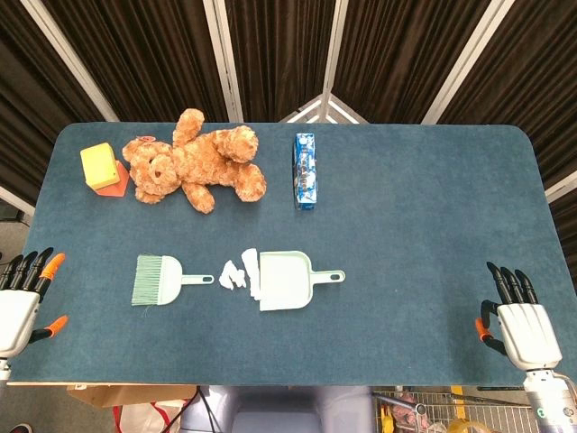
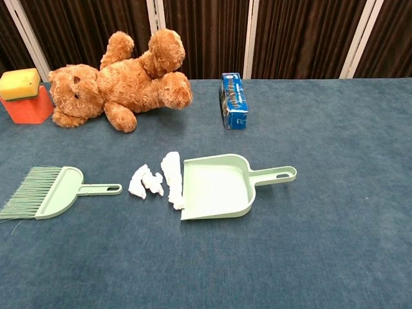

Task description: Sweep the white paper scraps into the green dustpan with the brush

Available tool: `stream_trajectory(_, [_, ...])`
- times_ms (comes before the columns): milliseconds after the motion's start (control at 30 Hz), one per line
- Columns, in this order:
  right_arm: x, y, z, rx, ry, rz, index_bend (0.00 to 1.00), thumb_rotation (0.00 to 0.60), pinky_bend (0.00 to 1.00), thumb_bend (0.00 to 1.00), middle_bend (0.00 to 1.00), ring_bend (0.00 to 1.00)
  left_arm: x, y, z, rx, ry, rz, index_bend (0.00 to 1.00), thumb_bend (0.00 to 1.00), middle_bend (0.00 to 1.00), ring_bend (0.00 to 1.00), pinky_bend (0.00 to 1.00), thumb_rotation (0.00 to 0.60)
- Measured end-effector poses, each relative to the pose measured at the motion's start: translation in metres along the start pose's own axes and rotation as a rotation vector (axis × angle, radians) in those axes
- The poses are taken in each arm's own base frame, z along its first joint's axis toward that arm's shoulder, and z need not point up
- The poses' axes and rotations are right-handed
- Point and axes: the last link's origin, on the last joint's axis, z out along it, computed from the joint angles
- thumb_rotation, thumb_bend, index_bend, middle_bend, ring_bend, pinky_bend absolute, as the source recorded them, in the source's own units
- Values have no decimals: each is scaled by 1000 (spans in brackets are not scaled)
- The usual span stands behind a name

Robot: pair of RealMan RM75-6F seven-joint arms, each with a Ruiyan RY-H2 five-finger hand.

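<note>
A pale green dustpan point(image 1: 287, 280) point(image 2: 219, 187) lies mid-table with its mouth facing left and its handle pointing right. White paper scraps point(image 1: 240, 271) point(image 2: 158, 181) lie in a small heap right at the pan's mouth. Left of the scraps lies a green brush point(image 1: 158, 279) point(image 2: 48, 192), bristles to the left, handle toward the scraps. My left hand point(image 1: 22, 296) is held open above the table's left edge, well clear of the brush. My right hand point(image 1: 518, 317) is open near the front right corner. Neither hand shows in the chest view.
A brown teddy bear point(image 1: 194, 164) point(image 2: 119, 80) lies at the back left. Beside it a yellow block point(image 1: 99, 164) point(image 2: 19, 82) sits on an orange piece point(image 1: 112, 188) point(image 2: 29, 106). A blue box point(image 1: 306, 170) point(image 2: 233, 100) lies at the back centre. The blue tablecloth point(image 1: 424, 225) covers the table.
</note>
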Motion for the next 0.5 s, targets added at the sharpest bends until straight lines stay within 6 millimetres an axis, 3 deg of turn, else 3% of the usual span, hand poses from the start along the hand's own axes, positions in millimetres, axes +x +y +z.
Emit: stream_trajectory(500, [0, -2, -1, 9, 8, -4, 0, 600, 1, 402, 0, 0, -1, 1, 0, 1, -15, -5, 0, 0, 0, 0, 0, 600])
